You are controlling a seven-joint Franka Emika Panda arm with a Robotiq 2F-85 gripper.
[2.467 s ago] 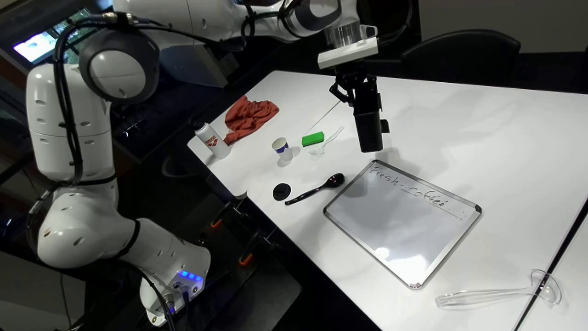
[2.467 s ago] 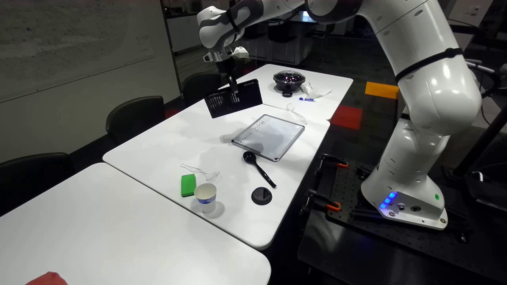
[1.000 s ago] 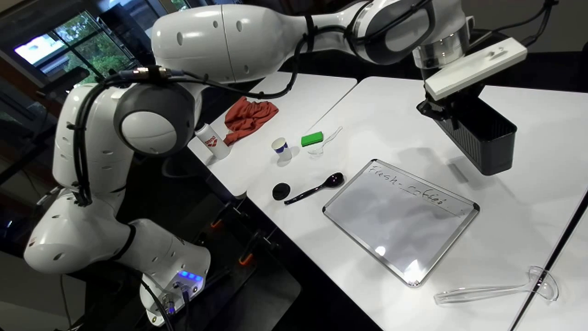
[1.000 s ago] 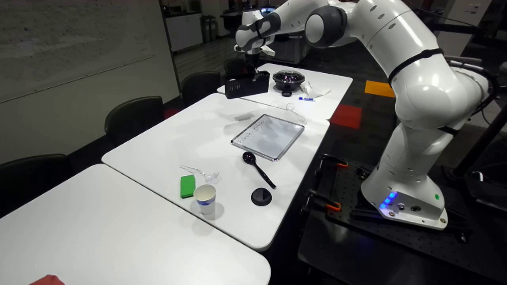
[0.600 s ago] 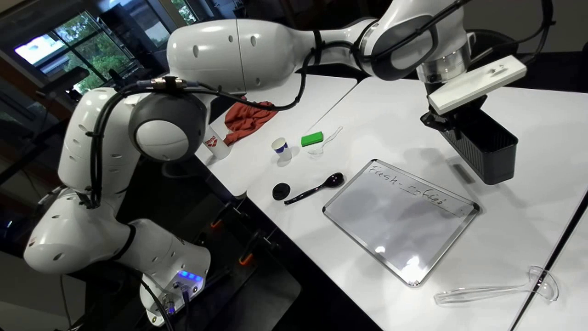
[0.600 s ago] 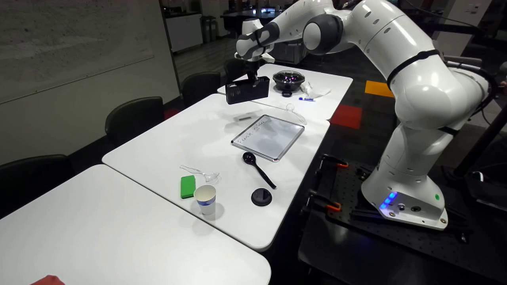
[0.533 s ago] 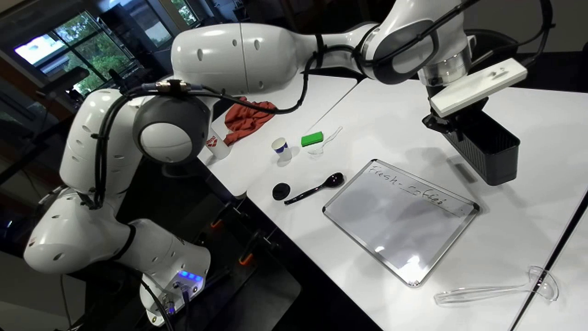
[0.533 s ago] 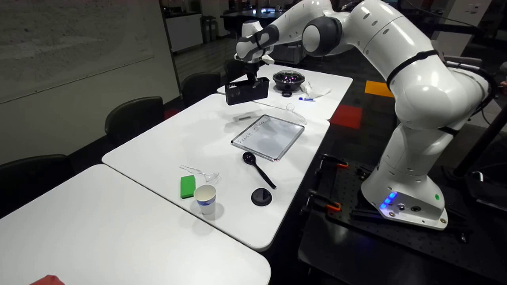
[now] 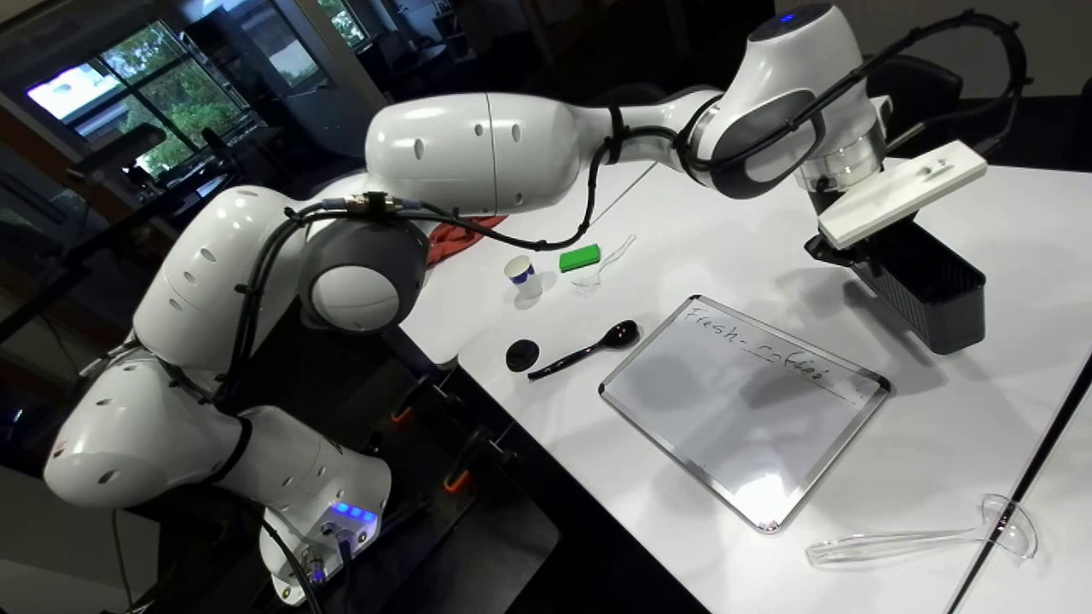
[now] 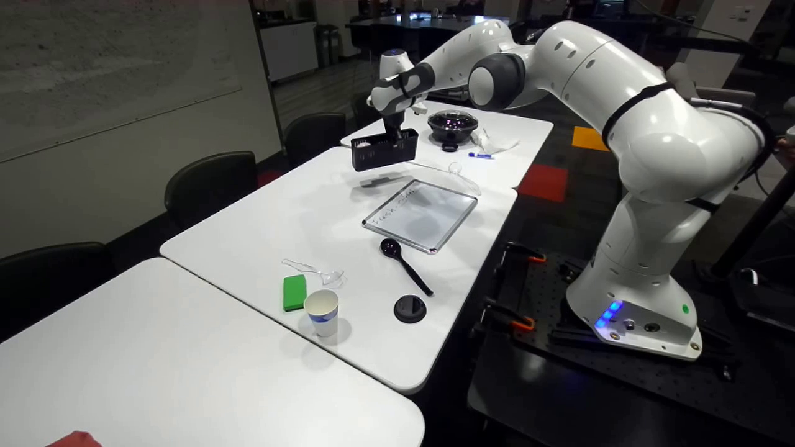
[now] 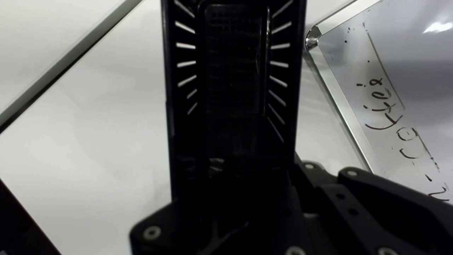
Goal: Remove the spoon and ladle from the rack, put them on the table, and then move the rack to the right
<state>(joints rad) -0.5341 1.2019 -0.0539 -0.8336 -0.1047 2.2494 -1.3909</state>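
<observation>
The gripper (image 10: 397, 140) pinches one side of the black rack (image 10: 374, 156) up above the white table (image 10: 248, 230), where the black ladle (image 10: 391, 248) lies near the whiteboard (image 10: 428, 214) and a clear spoon (image 10: 330, 277) near the green block (image 10: 294, 293).

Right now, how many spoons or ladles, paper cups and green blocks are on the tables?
Spoons or ladles: 3 (long glossy black ladle, slim clear plastic utensil, another clear plastic utensil)
Paper cups: 1 (blue-banded white cup)
Green blocks: 1 (rectangular green block)
Total: 5

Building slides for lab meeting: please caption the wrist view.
The black slotted rack, held above the white table, inked whiteboard at frame right.
</observation>
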